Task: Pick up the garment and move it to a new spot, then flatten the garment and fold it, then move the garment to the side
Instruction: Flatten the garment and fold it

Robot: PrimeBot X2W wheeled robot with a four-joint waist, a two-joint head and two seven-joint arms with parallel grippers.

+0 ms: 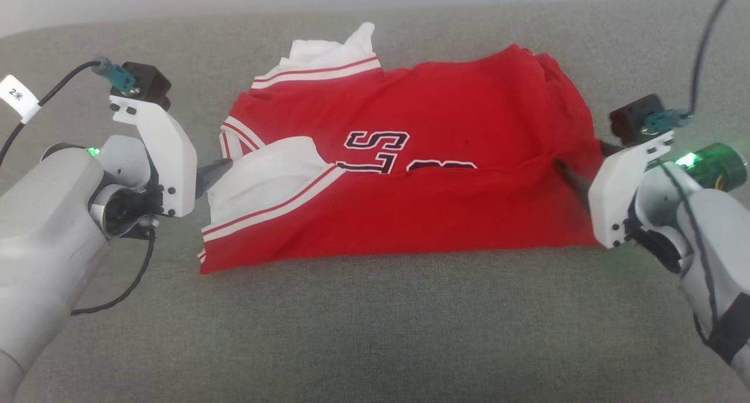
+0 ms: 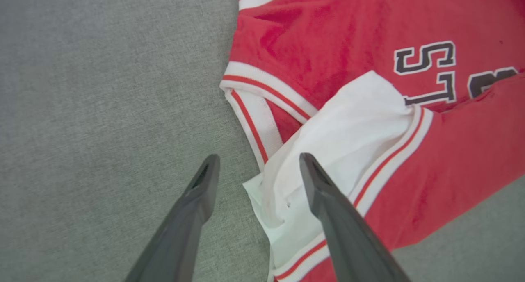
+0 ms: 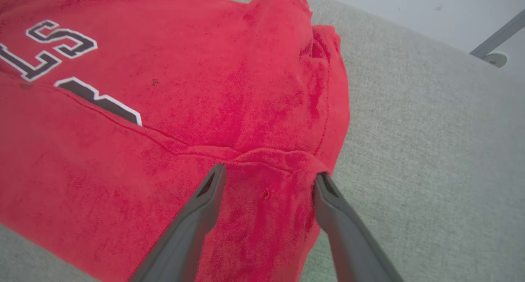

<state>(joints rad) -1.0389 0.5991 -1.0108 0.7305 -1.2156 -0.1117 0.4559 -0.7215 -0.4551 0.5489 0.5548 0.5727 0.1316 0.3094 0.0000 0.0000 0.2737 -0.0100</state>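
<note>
Red garment (image 1: 410, 174) lies mid grey cushion (image 1: 375, 333), 6 o'clock half folded up over lettering. Left gripper (image 2: 256, 167) at its 9 o'clock edge, fingers spread, holding nothing. Right gripper (image 3: 270, 179) at 3 o'clock edge, likewise spread, empty. Seemingly one fold done; further folding and move aside left.

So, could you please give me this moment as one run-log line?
garment: folded over, on grey fabric surface | left gripper: open, at white sleeve | right gripper: open, at its right side
</note>
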